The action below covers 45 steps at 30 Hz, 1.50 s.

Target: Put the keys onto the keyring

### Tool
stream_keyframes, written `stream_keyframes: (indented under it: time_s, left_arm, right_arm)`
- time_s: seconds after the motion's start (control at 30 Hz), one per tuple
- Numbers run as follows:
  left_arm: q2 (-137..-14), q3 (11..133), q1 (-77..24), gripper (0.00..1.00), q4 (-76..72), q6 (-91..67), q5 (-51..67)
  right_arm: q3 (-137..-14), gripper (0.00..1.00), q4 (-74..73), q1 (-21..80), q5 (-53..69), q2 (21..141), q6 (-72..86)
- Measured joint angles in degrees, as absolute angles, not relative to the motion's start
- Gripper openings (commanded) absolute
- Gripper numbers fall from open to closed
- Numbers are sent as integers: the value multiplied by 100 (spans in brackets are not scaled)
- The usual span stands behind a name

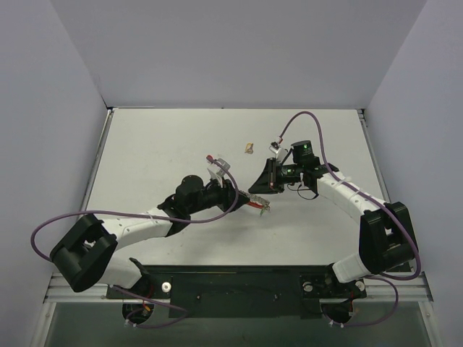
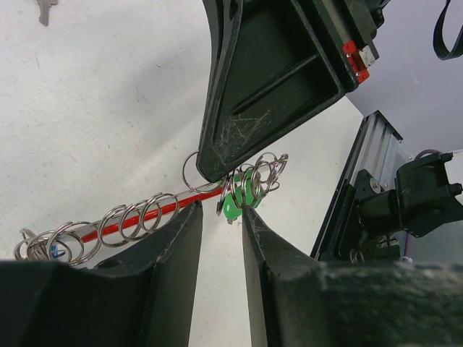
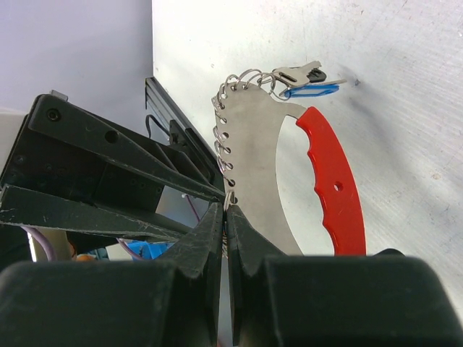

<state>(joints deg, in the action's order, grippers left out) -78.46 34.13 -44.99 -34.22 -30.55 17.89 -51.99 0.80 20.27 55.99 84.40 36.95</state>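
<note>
A flat metal crescent with a red handle (image 3: 329,181) is held up off the table, and several wire keyrings (image 3: 221,137) are threaded along its edge. A silver key (image 3: 296,72) and a blue tag (image 3: 312,90) hang at its far end. My right gripper (image 3: 228,210) is shut on one ring at the near end of the row. Its black finger (image 2: 268,87) comes down onto the rings (image 2: 260,173) in the left wrist view. My left gripper (image 2: 222,211) is open with nothing in the gap. Its tips sit just short of a green tag (image 2: 233,206). Another loose key (image 2: 45,9) lies farther off.
A small tan lump (image 1: 248,148) lies on the white table (image 1: 159,144) behind both grippers (image 1: 253,191). Purple cables loop over each arm. A metal rail (image 2: 362,181) runs along the table edge, next to the right arm.
</note>
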Motion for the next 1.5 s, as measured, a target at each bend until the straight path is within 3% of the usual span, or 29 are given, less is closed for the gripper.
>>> stream_keyframes:
  time_s: [0.43, 0.57, 0.63, 0.67, 1.0, 1.5]
  left_arm:
    - [-7911, 3566, -4543, 32, -3227, -2902, 1769]
    - [-7953, 3616, -4582, 23, -3181, -2829, 1719]
    - [-7972, 3645, -4606, 11, -3173, -2803, 1717]
    - [-7977, 3660, -4609, 0, -3170, -2779, 1717]
    - [-7828, 3763, -4775, 0, -2665, -2379, 1417]
    - [-7640, 4357, -4821, 0, -694, -1278, 1553]
  right_arm:
    - [-5194, 0, 113, 2027, 5601, 8440, 3750]
    - [-5194, 0, 115, 2027, 5599, 8440, 3752]
    - [-5194, 0, 117, 2027, 5599, 8440, 3752]
    - [-5194, 0, 117, 2027, 5599, 8440, 3752]
    - [-5118, 0, 152, 2023, 5599, 8440, 3736]
    - [-5118, 41, -395, 1844, 5758, 7905, 2786]
